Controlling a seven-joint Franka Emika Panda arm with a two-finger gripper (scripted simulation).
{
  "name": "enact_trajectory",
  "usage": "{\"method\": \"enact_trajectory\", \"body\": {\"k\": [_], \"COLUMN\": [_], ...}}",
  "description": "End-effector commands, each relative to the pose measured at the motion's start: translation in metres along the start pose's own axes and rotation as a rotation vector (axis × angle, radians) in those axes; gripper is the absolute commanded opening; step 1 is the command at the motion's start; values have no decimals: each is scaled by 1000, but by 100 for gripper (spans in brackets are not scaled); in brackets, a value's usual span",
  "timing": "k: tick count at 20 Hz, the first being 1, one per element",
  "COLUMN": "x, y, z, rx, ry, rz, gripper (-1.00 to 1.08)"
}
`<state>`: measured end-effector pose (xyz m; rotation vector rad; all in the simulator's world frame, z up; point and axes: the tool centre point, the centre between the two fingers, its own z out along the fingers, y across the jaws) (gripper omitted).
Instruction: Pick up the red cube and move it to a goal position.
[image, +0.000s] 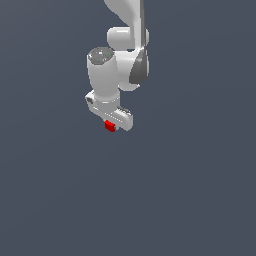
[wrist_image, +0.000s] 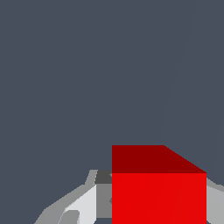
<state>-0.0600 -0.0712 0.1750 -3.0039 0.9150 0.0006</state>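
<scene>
The red cube is a tiny bright red block at the lower end of the white gripper, seen near the middle of the exterior view. In the wrist view the red cube fills the space between the two grey fingers, which press against its sides. The gripper is shut on the cube. The white arm reaches down from the top of the exterior view.
A plain dark grey-blue surface fills the background in both views. No other object shows.
</scene>
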Motion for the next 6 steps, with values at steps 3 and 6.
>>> {"method": "enact_trajectory", "body": {"k": [3, 6], "x": [-3, -3], "y": [8, 9], "z": [-9, -11], "rx": [0, -1], "ry": [0, 1], "rz": [-1, -1], "gripper": [-100, -100]}}
